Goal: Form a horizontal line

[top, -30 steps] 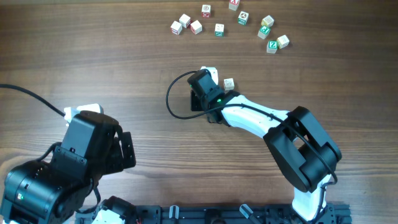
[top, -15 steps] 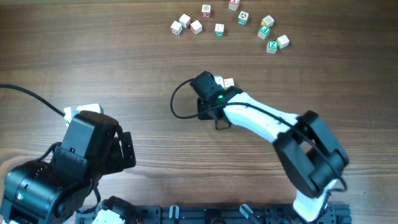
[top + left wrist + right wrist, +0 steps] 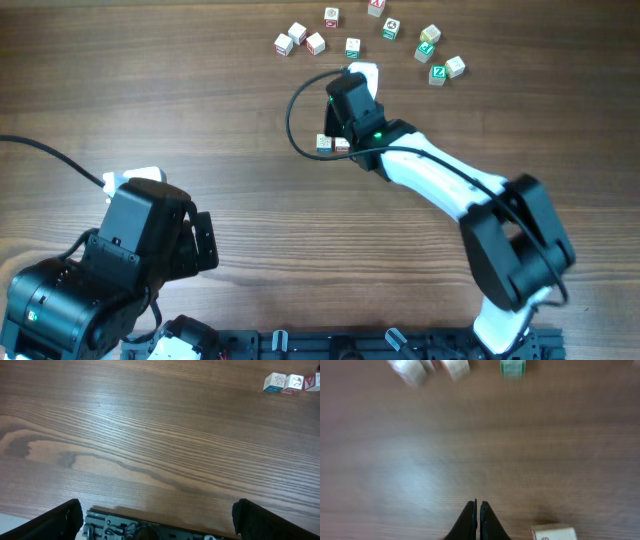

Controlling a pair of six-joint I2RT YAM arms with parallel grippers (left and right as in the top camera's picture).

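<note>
On wood-grain table (image 3: pixel 150 435), white cube row (image 3: pixel 294 382) nearly touching.

Two robot arms are being counted above the wooden surface (image 3: pixel 200 120): the left arm (image 3: pixel 110 260) and the right arm (image 3: pixel 440 190). Two pincers are being counted with them, the left pincer (image 3: pixel 160 512) and the right pincer (image 3: pixel 477 515). Eleven loose letter cubes (image 3: pixel 352 47) are being counted along the far edge, four of them being marked in green. Three more cubes are being counted in the nearly touching row (image 3: pixel 292 382), as seen from the left wrist; only two of these are being shown overhead. Two black cables (image 3: pixel 295 120) are being counted, one per arm.
</note>
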